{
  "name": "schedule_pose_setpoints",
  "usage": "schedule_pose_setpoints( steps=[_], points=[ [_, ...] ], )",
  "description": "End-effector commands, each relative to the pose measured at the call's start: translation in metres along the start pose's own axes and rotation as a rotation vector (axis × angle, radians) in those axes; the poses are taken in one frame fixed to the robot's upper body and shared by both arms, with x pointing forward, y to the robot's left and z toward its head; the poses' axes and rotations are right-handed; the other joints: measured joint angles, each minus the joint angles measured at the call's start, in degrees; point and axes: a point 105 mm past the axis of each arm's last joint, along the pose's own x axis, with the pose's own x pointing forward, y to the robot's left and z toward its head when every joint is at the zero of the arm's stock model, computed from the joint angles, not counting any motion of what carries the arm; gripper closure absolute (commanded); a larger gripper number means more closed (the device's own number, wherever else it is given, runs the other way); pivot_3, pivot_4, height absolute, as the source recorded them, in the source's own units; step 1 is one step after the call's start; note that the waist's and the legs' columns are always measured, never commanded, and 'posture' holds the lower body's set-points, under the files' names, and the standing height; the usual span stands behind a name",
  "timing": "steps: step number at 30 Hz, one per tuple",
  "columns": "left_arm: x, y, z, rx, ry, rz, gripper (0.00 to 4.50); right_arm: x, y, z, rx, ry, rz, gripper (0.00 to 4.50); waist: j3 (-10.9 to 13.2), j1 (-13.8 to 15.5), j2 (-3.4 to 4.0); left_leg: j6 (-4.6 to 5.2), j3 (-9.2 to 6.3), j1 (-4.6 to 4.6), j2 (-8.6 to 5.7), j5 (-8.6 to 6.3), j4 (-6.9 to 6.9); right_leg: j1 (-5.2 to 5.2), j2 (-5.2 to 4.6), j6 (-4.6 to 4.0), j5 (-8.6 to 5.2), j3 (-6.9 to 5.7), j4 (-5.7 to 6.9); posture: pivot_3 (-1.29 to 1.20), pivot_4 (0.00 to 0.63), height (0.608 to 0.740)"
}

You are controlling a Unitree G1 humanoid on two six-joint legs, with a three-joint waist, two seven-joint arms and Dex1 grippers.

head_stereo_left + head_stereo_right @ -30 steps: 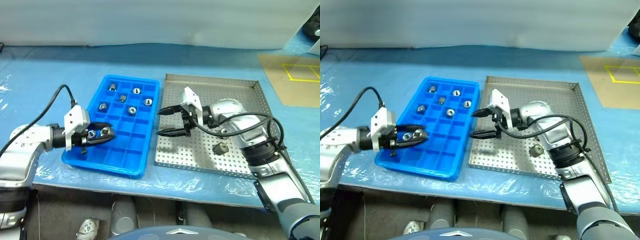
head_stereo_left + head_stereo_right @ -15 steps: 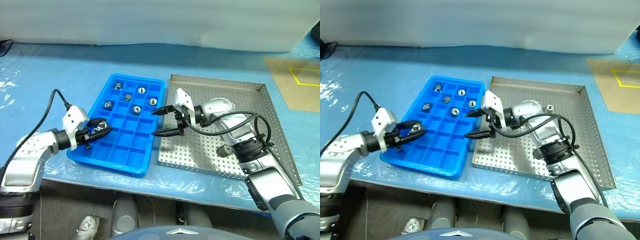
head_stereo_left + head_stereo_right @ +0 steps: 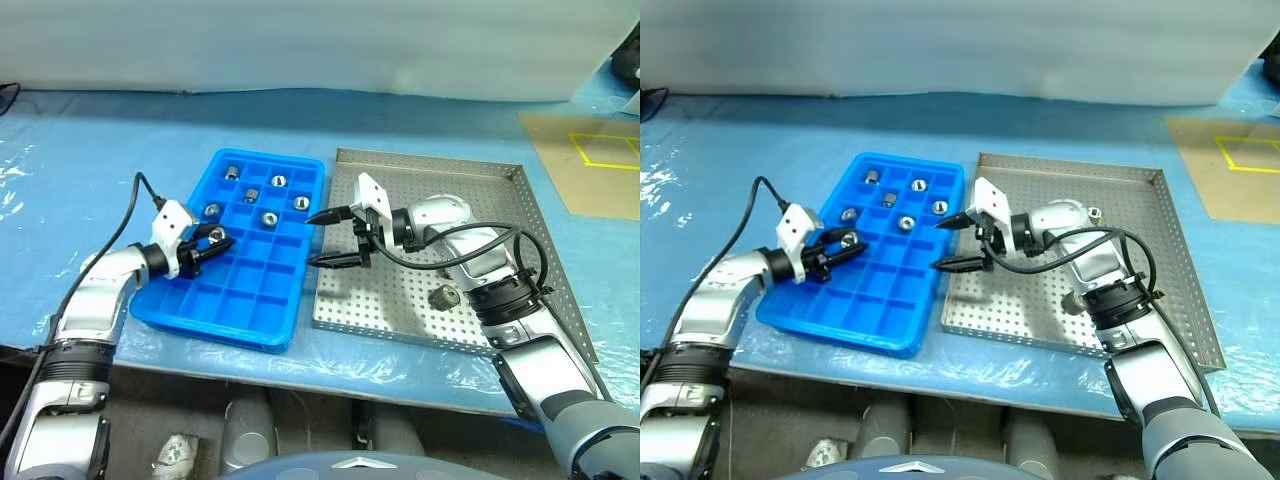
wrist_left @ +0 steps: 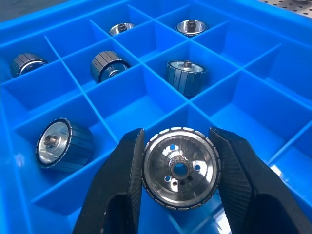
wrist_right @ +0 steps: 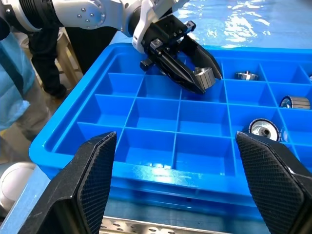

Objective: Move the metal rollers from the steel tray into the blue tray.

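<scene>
The blue tray point(image 3: 255, 290) lies to the left of the steel tray point(image 3: 430, 157). Several metal rollers point(image 3: 268, 217) sit in the blue tray's far compartments. My left gripper point(image 3: 215, 240) hangs over the tray's left side, shut on one roller point(image 4: 180, 168), whose ribbed rim sits between the two fingers point(image 4: 122, 185). An empty compartment lies below it. My right gripper point(image 3: 330, 238) stands open and empty over the seam between the two trays, pointing at the blue tray. One roller point(image 3: 441, 297) lies on the steel tray's floor beside my right forearm.
Both trays rest on a blue plastic sheet point(image 3: 100, 150) that covers the table. A brown board with yellow tape point(image 3: 590, 150) lies at the far right. The table's front edge runs just below the trays. A black cable point(image 3: 135, 200) loops from my left wrist.
My left gripper has carried its roller farther over the blue tray, toward the filled compartments, and a little lower. The right gripper has stayed open in place. The camera shifted.
</scene>
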Motion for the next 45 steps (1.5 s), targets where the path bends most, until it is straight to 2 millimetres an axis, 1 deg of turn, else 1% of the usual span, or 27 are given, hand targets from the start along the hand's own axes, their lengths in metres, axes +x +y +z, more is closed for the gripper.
schedule_pose_setpoints(
  steps=[1, 7, 14, 16, 17, 19, 20, 21, 25, 27, 31, 34, 36, 38, 40, 42, 44, 45],
  points=[
    [0.006, 0.001, 0.004, 0.020, -0.023, -0.004, 2.77, -0.007, -0.002, 0.012, -0.039, -0.031, -0.032, 0.48, 0.00, 0.02, 0.00, 0.00, -0.01, 0.00, 0.00, 0.00, 0.02, 0.01, 0.00, 0.00, 0.00, 0.00, 0.02, 0.11, 0.150, 0.740],
    [0.016, -0.003, -0.002, 0.026, -0.009, -0.017, 2.77, -0.011, -0.008, 0.012, -0.042, -0.031, -0.084, 0.48, -0.01, 0.04, 0.01, 0.01, -0.02, 0.01, -0.03, -0.01, 0.16, 0.03, -0.06, 0.00, 0.00, 0.01, 0.12, 0.10, 0.150, 0.740],
    [0.017, -0.004, -0.008, 0.014, 0.022, -0.048, 2.77, -0.013, -0.009, 0.012, -0.043, -0.031, -0.102, 0.48, -0.02, 0.10, 0.02, 0.03, -0.02, 0.05, -0.11, -0.02, 0.18, 0.08, -0.17, 0.00, 0.00, 0.00, 0.16, 0.09, 0.150, 0.740],
    [0.015, -0.011, -0.007, -0.008, 0.022, -0.107, 2.03, -0.012, -0.009, 0.012, -0.044, -0.032, -0.105, 0.48, -0.02, 0.08, 0.02, 0.03, -0.03, 0.05, -0.12, -0.02, 0.17, 0.08, -0.17, 0.00, 0.00, 0.00, 0.16, 0.09, 0.150, 0.740],
    [0.014, -0.014, -0.006, -0.011, 0.018, -0.121, 1.78, -0.012, -0.009, 0.011, -0.044, -0.032, -0.107, 0.48, -0.02, 0.04, 0.02, 0.03, -0.02, 0.05, -0.11, -0.02, 0.18, 0.08, -0.17, 0.00, 0.00, 0.00, 0.16, 0.09, 0.150, 0.740],
    [0.019, 0.000, 0.000, 0.045, 0.007, -0.008, 1.10, -0.012, -0.010, 0.011, -0.043, -0.032, -0.108, 0.48, -0.02, 0.07, 0.02, 0.03, -0.03, 0.04, -0.11, -0.02, 0.17, 0.08, -0.16, 0.01, 0.00, 0.01, 0.12, 0.09, 0.150, 0.740],
    [0.020, 0.001, 0.001, 0.037, 0.008, -0.012, 0.81, -0.012, -0.010, 0.011, -0.043, -0.033, -0.110, 0.48, -0.02, 0.12, 0.02, 0.03, -0.03, 0.02, -0.13, -0.03, 0.16, 0.07, -0.17, 0.01, -0.01, 0.00, 0.09, 0.09, 0.150, 0.740],
    [0.019, -0.004, 0.005, 0.052, -0.004, -0.053, 0.50, -0.012, -0.010, 0.011, -0.043, -0.033, -0.111, 0.48, -0.02, 0.19, 0.02, 0.05, -0.03, -0.03, -0.13, -0.03, 0.16, 0.07, -0.17, 0.01, -0.01, -0.01, 0.07, 0.09, 0.150, 0.740],
    [0.023, -0.021, 0.025, 0.058, -0.075, -0.139, 0.50, -0.012, -0.011, 0.012, -0.044, -0.037, -0.116, 0.48, -0.02, 0.31, 0.02, 0.05, -0.04, -0.13, -0.14, -0.04, 0.17, 0.04, -0.18, 0.01, -0.01, -0.03, 0.00, 0.08, 0.150, 0.740],
    [0.027, -0.025, 0.037, 0.070, -0.108, -0.157, 0.50, -0.013, -0.012, 0.012, -0.045, -0.037, -0.124, 0.48, -0.01, 0.33, 0.00, 0.06, -0.05, -0.19, -0.16, -0.04, 0.17, 0.02, -0.23, 0.01, -0.01, -0.04, -0.02, 0.08, 0.150, 0.740],
    [0.040, -0.040, 0.076, 0.107, -0.214, -0.257, 0.50, -0.023, -0.013, 0.010, -0.042, -0.029, -0.167, 0.48, 0.00, 0.01, 0.00, 0.00, -0.08, -0.25, -0.08, -0.01, 0.21, -0.09, -0.18, 0.01, 0.00, -0.03, 0.09, 0.02, 0.150, 0.740],
    [0.046, -0.045, 0.090, 0.108, -0.250, -0.295, 0.50, -0.028, -0.013, 0.009, -0.039, -0.023, -0.189, 0.48, -0.01, -0.28, 0.00, -0.04, -0.11, -0.23, -0.07, 0.02, 0.20, -0.08, -0.13, 0.01, 0.00, -0.02, 0.11, -0.03, 0.150, 0.740],
    [0.055, -0.054, 0.106, 0.109, -0.290, -0.356, 0.50, -0.036, -0.014, 0.007, -0.033, -0.015, -0.229, 0.48, -0.01, -0.91, 0.00, -0.03, -0.08, -0.19, -0.12, 0.01, 0.21, -0.08, -0.13, 0.01, 0.00, 0.00, 0.10, -0.08, 0.150, 0.740],
    [0.070, -0.066, 0.118, 0.132, -0.314, -0.438, 0.50, -0.049, -0.013, 0.004, -0.022, -0.004, -0.292, 0.48, 0.00, -1.01, -0.01, -0.02, -0.08, -0.26, -0.13, 0.01, 0.22, -0.07, -0.14, 0.01, 0.00, 0.02, 0.06, -0.14, 0.150, 0.740],
    [0.083, -0.073, 0.124, 0.149, -0.323, -0.493, 0.50, -0.061, -0.011, 0.001, -0.012, 0.008, -0.344, 0.48, 0.00, -1.45, -0.01, 0.01, -0.08, -0.32, -0.15, 0.00, 0.25, -0.06, -0.14, 0.02, 0.01, 0.07, 0.00, -0.18, 0.150, 0.740],
    [0.091, -0.078, 0.127, 0.149, -0.325, -0.536, 0.50, -0.069, -0.009, -0.001, -0.003, 0.019, -0.383, 0.48, 0.00, -2.23, -0.01, 0.04, -0.08, -0.31, -0.19, -0.02, 0.29, -0.06, -0.13, 0.03, 0.02, 0.09, -0.01, -0.24, 0.150, 0.740],
    [0.103, -0.088, 0.130, 0.172, -0.318, -0.603, 0.50, -0.083, -0.006, -0.004, 0.008, 0.038, -0.446, 0.48, 0.00, -3.18, -0.01, 0.05, -0.06, -0.25, -0.19, -0.02, 0.28, -0.06, -0.09, 0.04, 0.02, 0.11, -0.01, -0.27, 0.150, 0.740],
    [0.110, -0.092, 0.132, 0.173, -0.314, -0.630, 0.50, -0.091, -0.005, -0.005, 0.014, 0.047, -0.478, 0.48, 0.00, -3.41, -0.01, 0.04, -0.06, -0.25, -0.18, -0.02, 0.27, -0.06, -0.08, 0.04, 0.02, 0.12, -0.01, -0.32, 0.150, 0.740]
  ],
)
